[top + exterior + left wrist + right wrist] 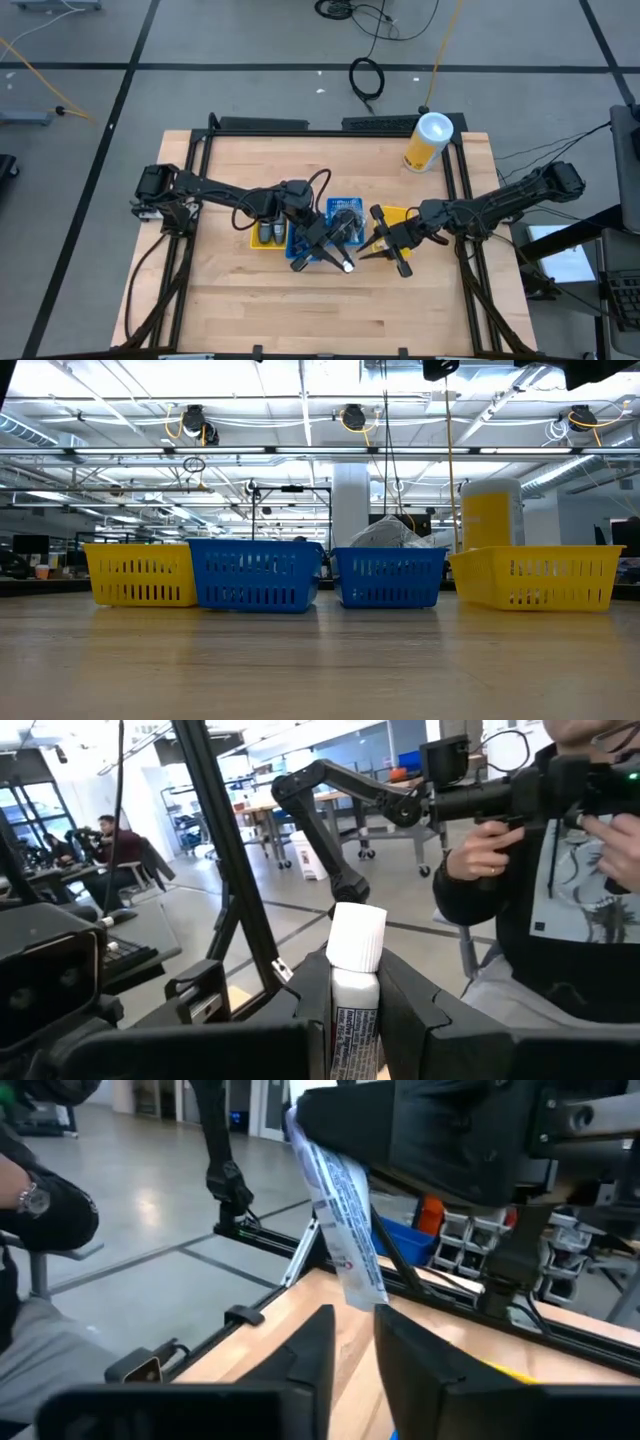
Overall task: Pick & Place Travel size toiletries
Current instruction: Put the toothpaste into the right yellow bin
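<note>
My left gripper point(330, 255) is held above the table's middle, over the bins, shut on a white travel-size tube point(355, 995) with a white cap point(357, 935). In the high view the tube's pale end point(345, 265) points toward the near right. My right gripper point(372, 250) faces it from the right, open. In the right wrist view the printed tube point(340, 1210) slants down toward the gap of the right gripper point(355, 1330). I cannot tell whether the right fingers touch its lower end point(366, 1292). More small items lie in the yellow bin point(262, 235). My left gripper pinches the tube's body point(353, 1010) just behind the cap, between its two fingers point(410, 1005). The tube lies along the fingers and its cap sticks out past their tips. It is lifted clear of the table and bins.
Four bins stand in a row mid-table: yellow point(140, 575), blue point(255, 575), blue point(390, 577), yellow point(535, 577). A large yellow canister with a white lid point(428, 140) stands at the far right. A black frame point(205, 150) rims the table. A person point(560, 870) sits at the table's near side.
</note>
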